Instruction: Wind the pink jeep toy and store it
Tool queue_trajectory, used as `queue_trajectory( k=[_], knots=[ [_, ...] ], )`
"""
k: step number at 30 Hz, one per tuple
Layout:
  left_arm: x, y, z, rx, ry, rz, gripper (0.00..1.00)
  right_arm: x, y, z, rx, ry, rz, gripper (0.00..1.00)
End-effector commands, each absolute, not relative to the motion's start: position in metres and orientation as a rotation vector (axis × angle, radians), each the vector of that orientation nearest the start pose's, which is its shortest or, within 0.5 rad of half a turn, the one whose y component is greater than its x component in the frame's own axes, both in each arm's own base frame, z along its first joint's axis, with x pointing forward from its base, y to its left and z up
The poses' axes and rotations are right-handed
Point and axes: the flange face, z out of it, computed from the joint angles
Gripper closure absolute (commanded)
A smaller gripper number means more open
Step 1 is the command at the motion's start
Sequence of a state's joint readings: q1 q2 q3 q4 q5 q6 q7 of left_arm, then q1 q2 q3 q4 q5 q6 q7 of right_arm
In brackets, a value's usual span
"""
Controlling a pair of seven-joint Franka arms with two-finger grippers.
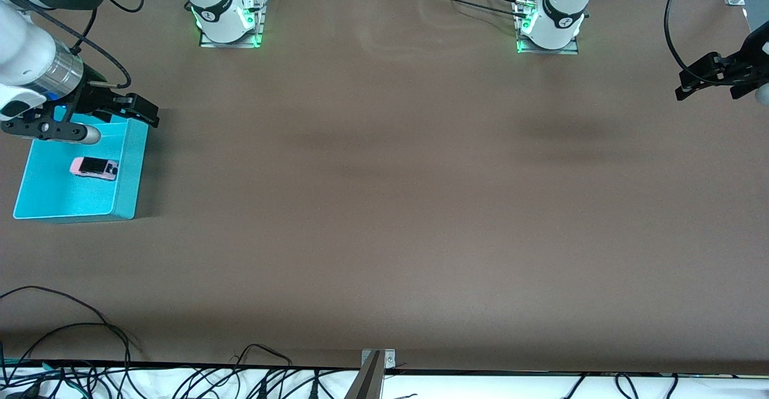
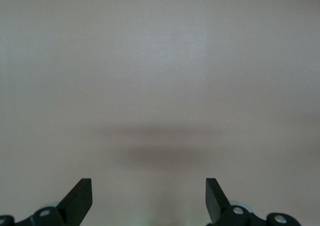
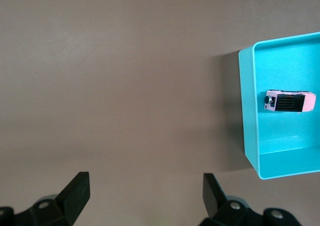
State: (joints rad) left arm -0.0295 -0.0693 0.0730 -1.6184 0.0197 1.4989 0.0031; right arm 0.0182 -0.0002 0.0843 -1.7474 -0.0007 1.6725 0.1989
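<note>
The pink jeep toy (image 1: 94,168) with its black roof lies on the floor of the turquoise bin (image 1: 54,197) at the right arm's end of the table. It also shows in the right wrist view, the jeep (image 3: 290,102) inside the bin (image 3: 247,111). My right gripper (image 1: 144,110) hangs open and holds nothing, up by the bin's corner that lies farther from the front camera. Only bare table shows between its fingers (image 3: 75,193). My left gripper (image 1: 685,85) waits open in the air at the left arm's end, with nothing but table under it (image 2: 149,196).
The brown table (image 1: 384,207) stretches wide between the two arms. Both arm bases (image 1: 225,14) (image 1: 550,23) stand along the edge farthest from the front camera. Cables (image 1: 90,351) lie along the edge nearest to it.
</note>
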Motion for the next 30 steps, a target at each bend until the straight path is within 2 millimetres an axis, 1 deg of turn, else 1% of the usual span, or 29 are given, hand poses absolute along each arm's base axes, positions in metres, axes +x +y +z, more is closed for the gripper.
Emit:
queue_trajectory(
  k=[1,3,6,9,18,21,24,26,28,30],
  knots=[
    [0.522,0.027,0.635,-3.125,-0.037,0.087,0.00,0.543,0.060,0.554,-3.147,0.112,0.132,0.00],
    [0.522,0.027,0.636,-3.125,-0.037,0.085,0.00,0.543,0.059,0.554,-3.151,0.114,0.148,0.00],
    [0.522,0.025,0.636,-3.125,-0.033,0.085,0.00,0.543,0.059,0.558,-3.151,0.111,0.141,0.00],
    [0.522,0.023,0.636,-3.126,-0.028,0.085,0.00,0.543,0.055,0.561,-3.149,0.123,0.134,0.00],
    [0.522,0.023,0.636,-3.126,-0.028,0.085,0.00,0.543,0.056,0.564,-3.149,0.119,0.124,0.00],
    [0.522,0.023,0.636,-3.126,-0.028,0.085,0.00,0.542,0.056,0.564,-3.152,0.106,0.146,0.00],
    [0.522,0.024,0.636,-3.125,-0.028,0.085,0.00,0.542,0.056,0.571,-3.152,0.068,0.144,0.00],
    [0.522,0.023,0.636,-3.126,-0.028,0.085,0.00,0.543,0.054,0.574,-3.151,0.070,0.136,0.00],
    [0.522,0.023,0.636,-3.126,-0.028,0.085,0.00,0.543,0.055,0.577,-3.151,0.065,0.124,0.00],
    [0.522,0.023,0.636,-3.126,-0.028,0.085,0.00,0.544,0.055,0.576,-3.151,0.065,0.127,0.00]
  ],
)
